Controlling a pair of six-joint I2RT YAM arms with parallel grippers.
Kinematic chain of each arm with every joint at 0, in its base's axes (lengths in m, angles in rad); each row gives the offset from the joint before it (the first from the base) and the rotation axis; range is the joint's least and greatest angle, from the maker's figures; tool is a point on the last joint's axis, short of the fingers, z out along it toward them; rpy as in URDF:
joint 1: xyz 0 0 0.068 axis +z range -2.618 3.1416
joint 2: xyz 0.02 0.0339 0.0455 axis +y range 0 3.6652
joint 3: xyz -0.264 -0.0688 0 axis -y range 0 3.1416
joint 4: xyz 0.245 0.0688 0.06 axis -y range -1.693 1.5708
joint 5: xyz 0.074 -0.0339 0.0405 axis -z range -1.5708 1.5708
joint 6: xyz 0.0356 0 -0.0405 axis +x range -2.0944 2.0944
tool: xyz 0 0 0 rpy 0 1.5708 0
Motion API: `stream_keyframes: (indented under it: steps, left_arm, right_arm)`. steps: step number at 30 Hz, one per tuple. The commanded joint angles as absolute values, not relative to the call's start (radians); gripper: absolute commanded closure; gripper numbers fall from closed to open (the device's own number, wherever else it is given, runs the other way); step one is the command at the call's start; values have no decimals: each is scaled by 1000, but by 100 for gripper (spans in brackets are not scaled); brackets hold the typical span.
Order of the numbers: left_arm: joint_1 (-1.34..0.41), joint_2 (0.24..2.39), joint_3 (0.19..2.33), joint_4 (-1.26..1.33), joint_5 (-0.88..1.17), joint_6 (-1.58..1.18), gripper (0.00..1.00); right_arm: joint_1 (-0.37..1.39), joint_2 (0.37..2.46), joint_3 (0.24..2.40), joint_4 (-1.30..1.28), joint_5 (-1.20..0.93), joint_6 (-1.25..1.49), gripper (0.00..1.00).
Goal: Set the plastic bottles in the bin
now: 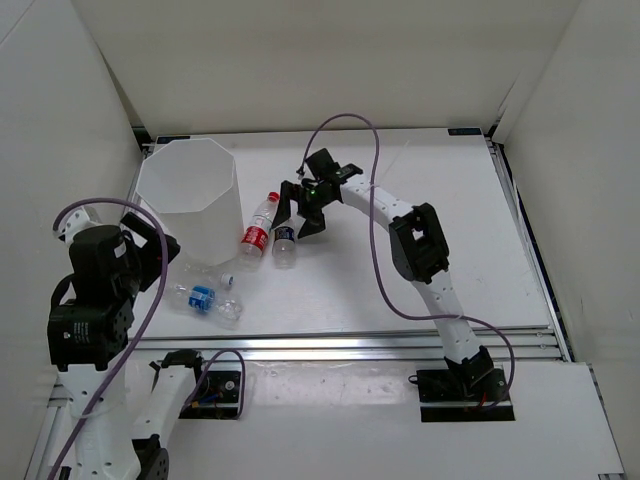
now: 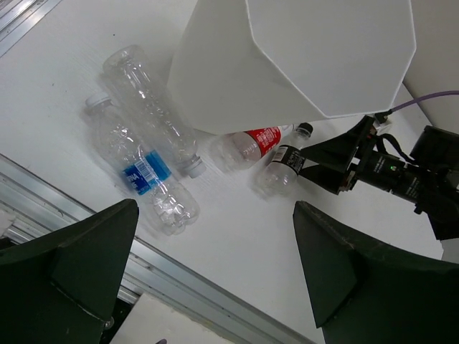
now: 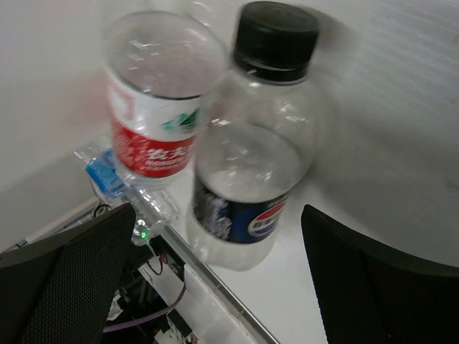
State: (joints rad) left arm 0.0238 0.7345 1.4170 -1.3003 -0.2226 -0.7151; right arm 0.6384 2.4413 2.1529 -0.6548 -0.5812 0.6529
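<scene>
The white bin (image 1: 188, 200) (image 2: 287, 64) stands at the back left. By its base lie the plastic bottles: a red-labelled one (image 1: 258, 232) (image 3: 154, 107), a dark-labelled one (image 1: 285, 245) (image 3: 251, 158), a blue-labelled one (image 1: 205, 298) (image 2: 143, 175) and a plain white-capped one (image 2: 147, 107). My right gripper (image 1: 300, 215) (image 3: 217, 215) hangs open just over the dark-labelled bottle's cap end, its fingers either side and apart from it. Near the table's front left my left gripper (image 1: 158, 243) (image 2: 215, 215) is open and holds nothing, above the blue-labelled bottle.
An aluminium rail (image 1: 400, 343) runs along the table's near edge. White walls (image 1: 300, 60) close off the back and both sides. A purple cable (image 1: 375, 230) loops beside the right arm.
</scene>
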Motion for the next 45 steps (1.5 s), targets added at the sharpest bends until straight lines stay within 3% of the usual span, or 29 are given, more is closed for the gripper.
stream_keyframes:
  steps: [1,4,7,12,15,22,24,27,31,34,39,41,45]
  left_arm:
    - [21,736,1408,-1289,-209,-692,0]
    - [21,756,1390,-1279,-209,-692,0]
    - [21,765,1368,-1279,-228,-692,0]
    - [21,784,1380,-1267,-239,-692,0]
    - [21,784,1420,-1256,-250,-692,0]
    - [21,697,1385,-1285,-398,-830,0]
    - [21,657,1335,-1318,-477,-923,0]
    - [21,617,1315,-1289,-451,-898,0]
    - [21,653,1315,-1368,-471,-916,0]
    - [21,705,1339,-1368,-459,-856,0]
    - [21,741,1327,-1368,-439,-815,0]
    - [21,741,1313,-1368,-439,-815,0]
    - [21,732,1302,-1359,-430,-815,0]
  right_arm:
    - [644,2477,2132,-605,-561,667,0]
    - [644,2505,2123,-581,-586,676,0]
    - [644,2526,2114,-572,-598,676,9]
    - [623,2450,2019,-572,-598,666,44]
    - [623,2317,1962,-561,-612,675,56]
    - [638,1985,2026,-412,-586,819,63]
    - [666,1976,2164,-355,-537,819,63]
    - [721,2168,2537,-342,-427,741,63]
    - [787,2264,2542,-39,-310,741,60]
    - [834,2344,2609,61,-265,741,44]
    - [908,2330,2583,94,-249,566,38]
    - [919,2330,2583,64,-258,502,0]
    - [919,2140,2530,-34,-135,372,0]
